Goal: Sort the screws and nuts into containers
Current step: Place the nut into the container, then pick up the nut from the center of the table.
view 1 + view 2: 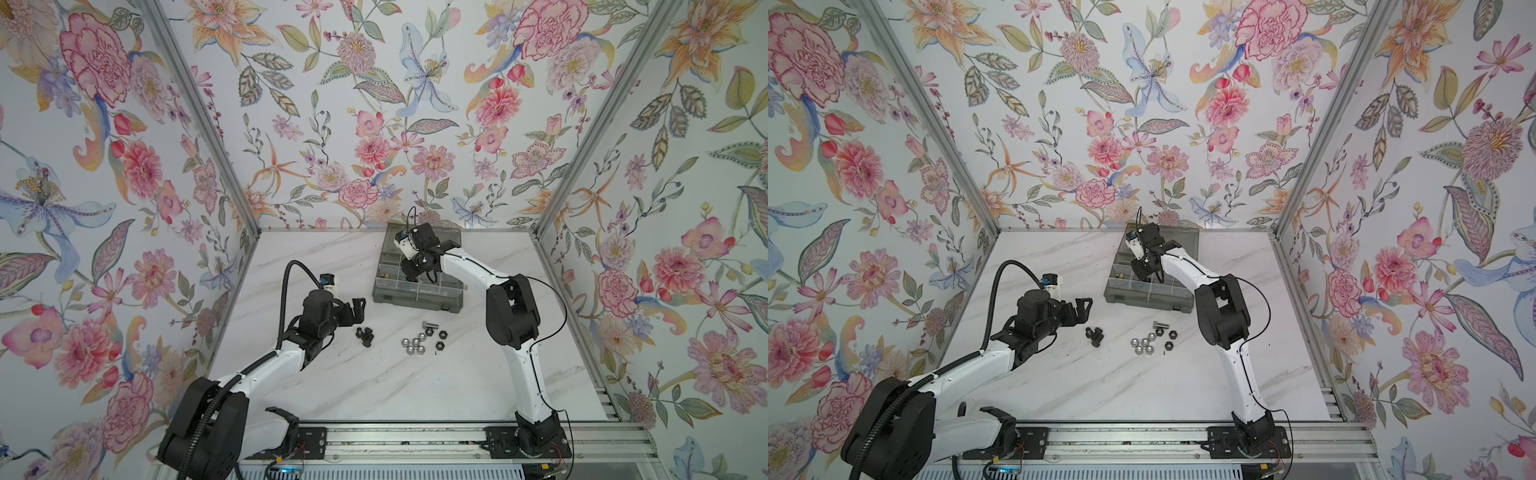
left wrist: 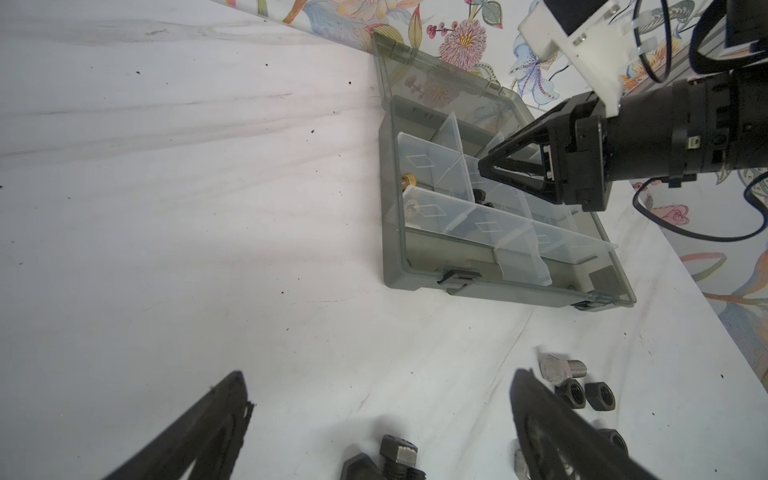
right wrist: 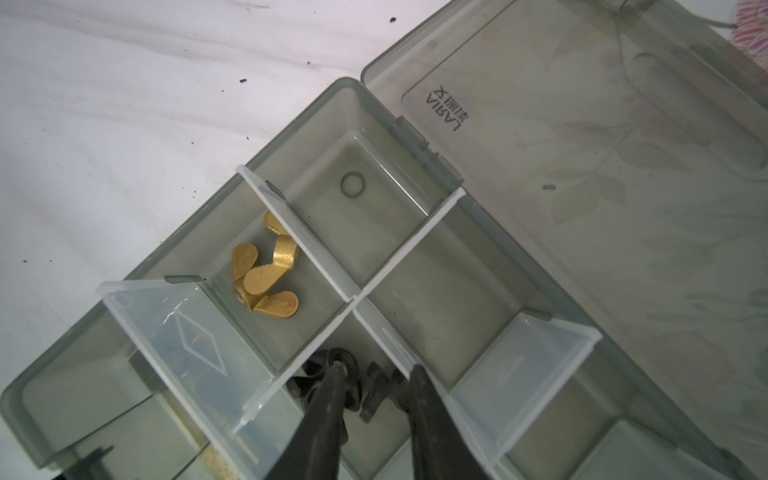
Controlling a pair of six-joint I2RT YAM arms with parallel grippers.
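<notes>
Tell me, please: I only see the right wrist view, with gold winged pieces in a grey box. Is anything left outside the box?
Observer: Yes, a cluster of silver nuts lies on the table, apart from the organiser box.
Operator: Any screws out there too?
Observer: Black bolts lie together near the left gripper.
Operator: Is it holding one?
Observer: No, its jaws stand wide open and empty.

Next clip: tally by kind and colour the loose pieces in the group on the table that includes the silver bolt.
silver nuts: 5
black nuts: 3
silver hex bolt: 1
Total: 9
</notes>
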